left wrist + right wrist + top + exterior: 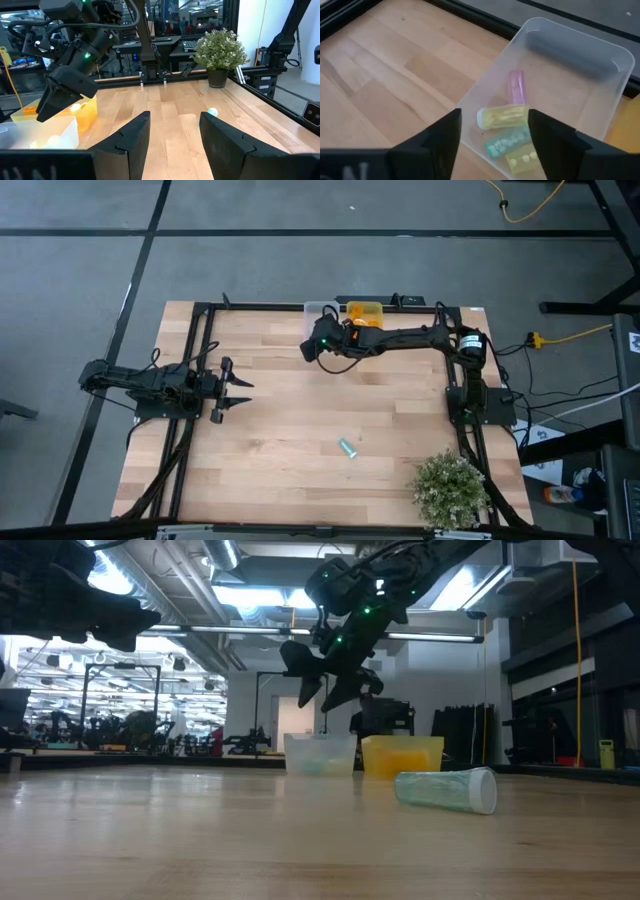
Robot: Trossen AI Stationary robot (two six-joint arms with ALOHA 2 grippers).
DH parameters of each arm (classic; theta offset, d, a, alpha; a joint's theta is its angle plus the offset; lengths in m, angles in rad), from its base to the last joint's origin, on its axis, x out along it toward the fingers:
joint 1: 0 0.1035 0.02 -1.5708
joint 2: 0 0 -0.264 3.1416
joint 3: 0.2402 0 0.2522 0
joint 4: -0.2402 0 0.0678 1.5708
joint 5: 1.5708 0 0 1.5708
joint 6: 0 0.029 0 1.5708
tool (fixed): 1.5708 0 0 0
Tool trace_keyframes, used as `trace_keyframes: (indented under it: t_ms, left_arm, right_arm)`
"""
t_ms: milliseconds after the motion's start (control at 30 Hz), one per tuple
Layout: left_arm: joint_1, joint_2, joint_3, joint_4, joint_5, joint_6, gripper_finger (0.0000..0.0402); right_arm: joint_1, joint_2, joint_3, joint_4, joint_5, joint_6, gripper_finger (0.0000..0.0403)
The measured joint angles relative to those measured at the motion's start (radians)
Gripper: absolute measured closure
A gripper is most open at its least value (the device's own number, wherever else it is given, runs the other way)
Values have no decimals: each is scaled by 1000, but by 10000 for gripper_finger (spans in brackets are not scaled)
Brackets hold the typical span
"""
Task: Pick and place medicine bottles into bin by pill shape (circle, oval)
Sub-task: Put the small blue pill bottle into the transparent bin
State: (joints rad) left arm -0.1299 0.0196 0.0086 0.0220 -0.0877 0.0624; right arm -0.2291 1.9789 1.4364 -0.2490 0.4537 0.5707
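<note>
One teal bottle (348, 448) lies on its side on the table's near middle; it also shows in the low view (445, 790) and in the left wrist view (212, 112). A clear bin (580, 65) at the far edge holds a pink bottle (516, 86), a yellow one (502, 117), a teal one (507, 142) and a yellow-green one (522, 160). An orange bin (365, 312) stands to its right. My right gripper (310, 350) hangs open and empty above the clear bin's near rim (325, 680). My left gripper (235, 390) is open and empty at the table's left.
A potted plant (450, 490) stands at the table's near right corner. A black frame (200, 310) runs along the table's edges. Bare wood lies between the two arms around the teal bottle.
</note>
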Motion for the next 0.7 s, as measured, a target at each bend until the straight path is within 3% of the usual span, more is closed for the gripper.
trace_keyframes:
  t_ms: [167,500,700]
  left_arm:
    - [0,0,0,0,0,0,237]
    - [0,0,0,0,0,0,237]
    - [0,0,0,0,0,0,237]
  right_arm:
    - [2,0,0,-6,-13,10,155]
    - [70,0,0,-44,-166,72,154]
    - [163,0,0,-192,-189,154,153]
